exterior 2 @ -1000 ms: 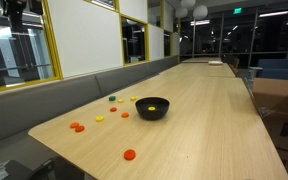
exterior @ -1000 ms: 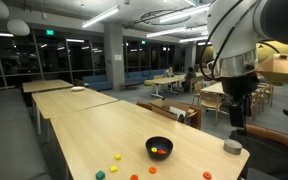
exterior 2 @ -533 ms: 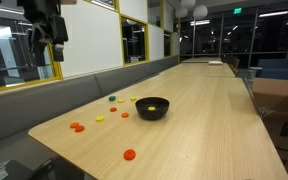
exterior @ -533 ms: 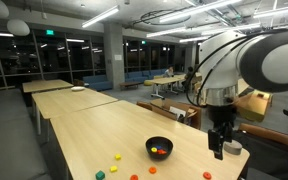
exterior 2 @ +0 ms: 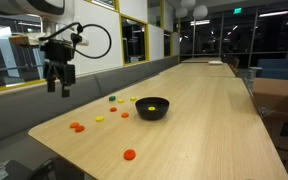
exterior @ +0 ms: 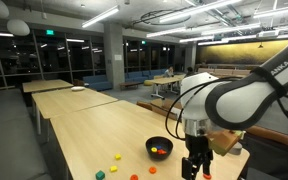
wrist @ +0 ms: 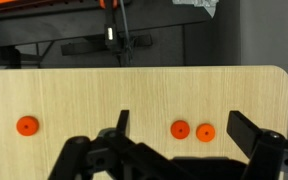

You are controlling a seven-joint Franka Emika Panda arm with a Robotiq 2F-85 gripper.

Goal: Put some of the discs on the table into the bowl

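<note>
**Claw** point(wrist: 184, 150): jaws spread wide, nothing between them. It hangs clear above the table's end.

**Two orange discs** point(wrist: 180, 129): in the wrist view at 12 o'clock from the claw, lying flat and just beside each other. These are your nearest pick.

**Lone orange disc** point(wrist: 27, 125): at 9 o'clock from that pair, well apart.

**Table** point(wrist: 134, 95): pale wood. Its edge and rounded corner lie beyond the pair.

**Yellow, red and green discs** point(exterior 2: 99, 119): scattered between the orange pair and the bowl.

**Bowl** point(exterior 2: 152, 108): black and low-sided, at 2 o'clock from the pair in an exterior view. Some coloured pieces already lie inside it.

**Hazards:** The discs are thin, so if you come down too high the fingertips will likely close on air. Come down too hard and they will jam against the wood. Because the pair sits so close together, closing on one may nudge or flick its neighbour towards the edge. A disc pinched by its rim could also slip out on the way to the bowl.
</note>
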